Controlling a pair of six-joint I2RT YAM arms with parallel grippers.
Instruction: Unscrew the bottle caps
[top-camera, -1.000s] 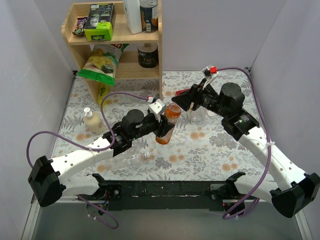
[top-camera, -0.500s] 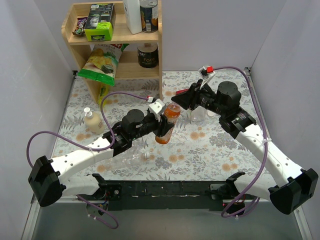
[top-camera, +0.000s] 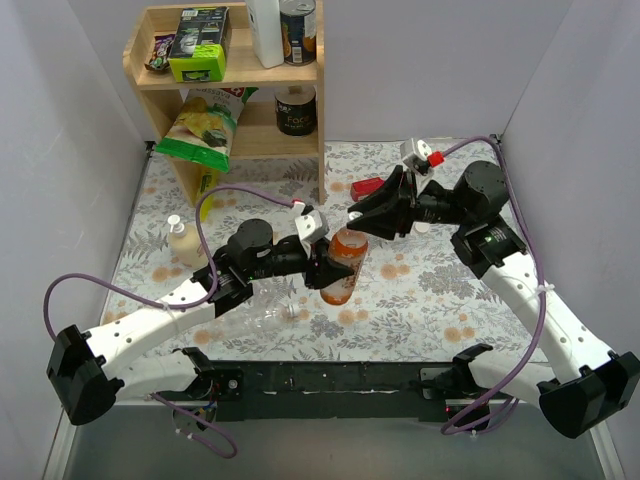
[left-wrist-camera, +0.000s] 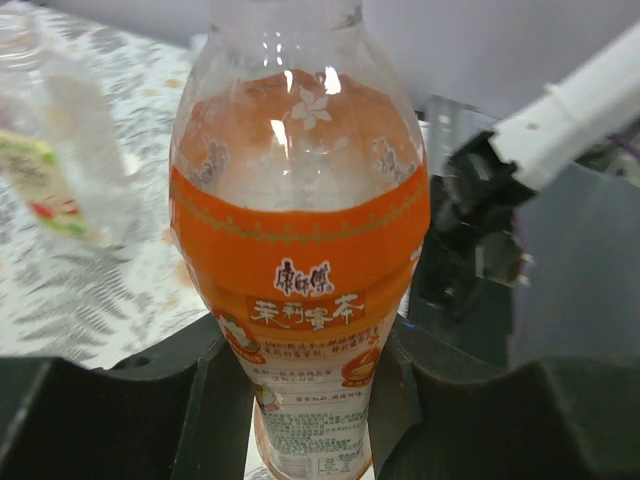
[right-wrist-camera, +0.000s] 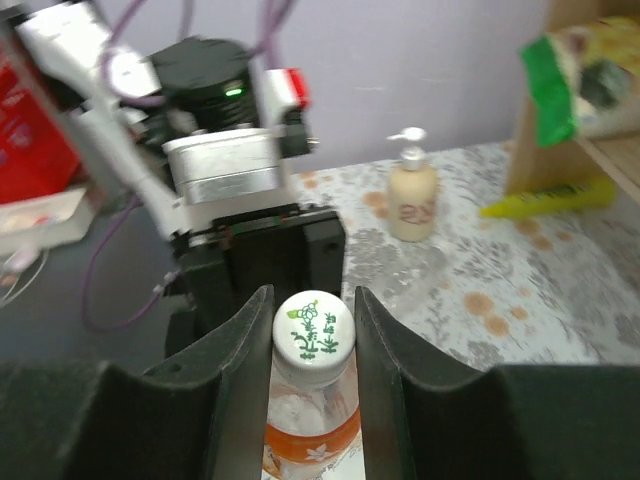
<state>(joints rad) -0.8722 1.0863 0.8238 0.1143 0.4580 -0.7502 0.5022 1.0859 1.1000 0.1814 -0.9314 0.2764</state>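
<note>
Over the table's (top-camera: 420, 290) middle, the bottle (top-camera: 340, 265) is clamped round its body by the left gripper (top-camera: 325, 264) so it can't spin, while its cap (right-wrist-camera: 314, 327) is pinched by the right gripper (right-wrist-camera: 314, 342), ready for twisting off, looks like.

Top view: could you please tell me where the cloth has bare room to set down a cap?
Best patch: the cloth between the orange bottle and the right arm. A smaller one lies between the shelf and the red item. Crowded: the centre, and the near left, where the left arm hangs over a lying clear bottle.
</note>
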